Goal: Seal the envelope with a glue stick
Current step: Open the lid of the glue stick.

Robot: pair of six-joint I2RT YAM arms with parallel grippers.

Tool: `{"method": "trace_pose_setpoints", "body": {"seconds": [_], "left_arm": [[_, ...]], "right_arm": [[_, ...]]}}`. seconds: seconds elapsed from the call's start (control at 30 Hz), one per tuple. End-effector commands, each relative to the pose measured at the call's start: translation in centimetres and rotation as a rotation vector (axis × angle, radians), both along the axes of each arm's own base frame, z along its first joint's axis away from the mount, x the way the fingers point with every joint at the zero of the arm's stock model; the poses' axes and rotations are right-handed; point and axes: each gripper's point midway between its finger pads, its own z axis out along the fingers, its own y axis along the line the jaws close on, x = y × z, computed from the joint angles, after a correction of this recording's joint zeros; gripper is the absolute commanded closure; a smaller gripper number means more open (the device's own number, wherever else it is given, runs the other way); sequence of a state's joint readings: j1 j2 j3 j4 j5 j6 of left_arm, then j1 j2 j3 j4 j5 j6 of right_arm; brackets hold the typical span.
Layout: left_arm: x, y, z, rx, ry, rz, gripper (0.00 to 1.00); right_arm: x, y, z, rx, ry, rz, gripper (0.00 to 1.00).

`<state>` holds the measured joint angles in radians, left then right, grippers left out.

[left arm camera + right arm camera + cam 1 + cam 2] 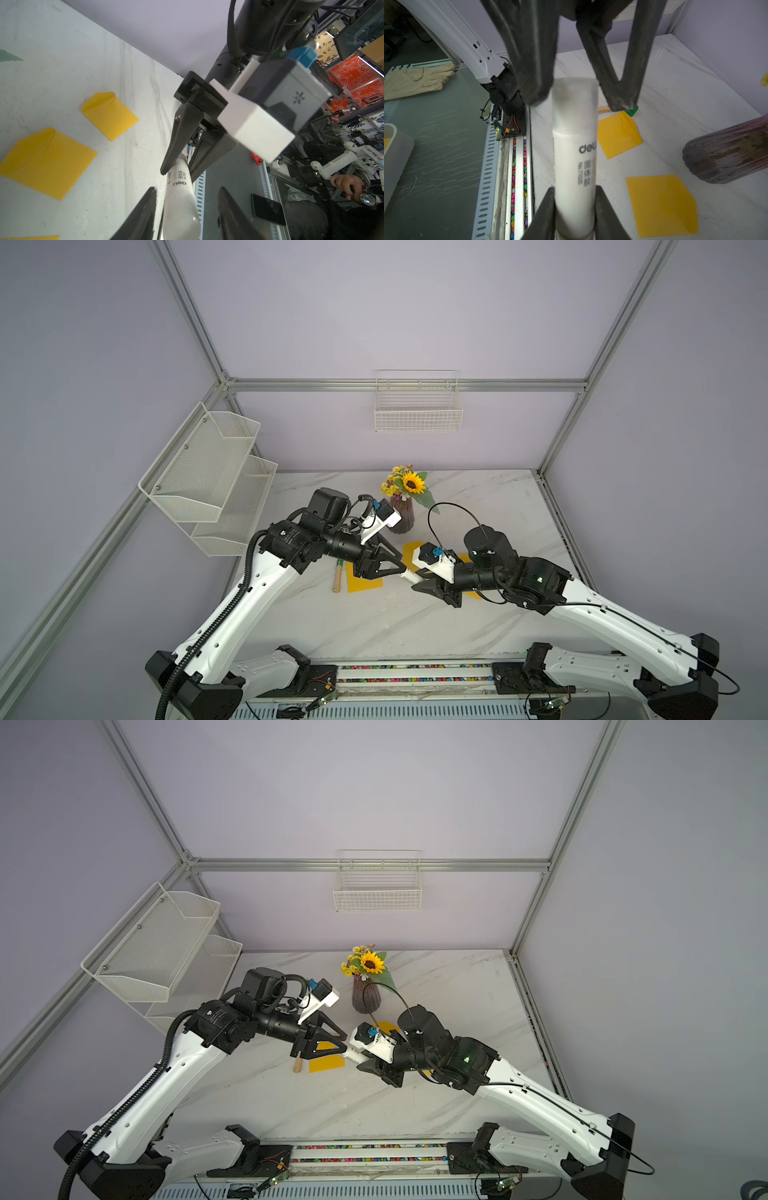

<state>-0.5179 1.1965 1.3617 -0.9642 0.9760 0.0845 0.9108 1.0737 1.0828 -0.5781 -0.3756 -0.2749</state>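
Note:
The glue stick (574, 145), a white cylinder with grey print, is held tilted above the table between my two arms. My right gripper (575, 188) is shut on its body. My left gripper (188, 188) is open around the cap end (180, 209), with one finger close to the cap and a clear gap on the other side. In both top views the two grippers (403, 568) (415, 585) meet tip to tip over the glue stick (353, 1052). Yellow envelopes (47, 162) (109, 115) lie flat on the marble table below, flaps open.
A ribbed dark vase with a sunflower (401, 516) stands just behind the grippers. A rake's wooden handle (337, 578) lies left of an envelope (365, 580). A mesh shelf (208, 472) hangs on the left wall and a wire basket (417, 406) on the back wall.

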Motion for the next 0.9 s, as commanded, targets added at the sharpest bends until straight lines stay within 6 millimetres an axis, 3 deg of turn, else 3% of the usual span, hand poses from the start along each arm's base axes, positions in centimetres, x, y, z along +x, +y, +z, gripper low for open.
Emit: {"method": "trace_pose_setpoints", "body": {"seconds": [0.0,0.2,0.5,0.73,0.87], "left_arm": [[-1.0,0.3,0.7,0.000,-0.028,-0.034,0.54],[-1.1,0.4,0.1,0.017,-0.045,-0.053,0.65],[-1.4,0.2,0.7,-0.001,-0.042,-0.067,0.80],[-0.9,0.4,0.7,0.018,-0.036,-0.007,0.99],[-1.2,0.5,1.7,-0.025,-0.038,0.016,1.00]], "right_arm": [[-0.1,0.2,1.6,0.027,-0.032,0.012,1.00],[-0.3,0.1,1.0,0.018,-0.030,0.025,1.00],[-0.3,0.0,1.3,0.024,-0.012,0.008,1.00],[1.9,-1.1,1.1,-0.008,-0.057,-0.135,1.00],[3.1,-1.8,0.5,-0.053,-0.129,-0.178,1.00]]}}
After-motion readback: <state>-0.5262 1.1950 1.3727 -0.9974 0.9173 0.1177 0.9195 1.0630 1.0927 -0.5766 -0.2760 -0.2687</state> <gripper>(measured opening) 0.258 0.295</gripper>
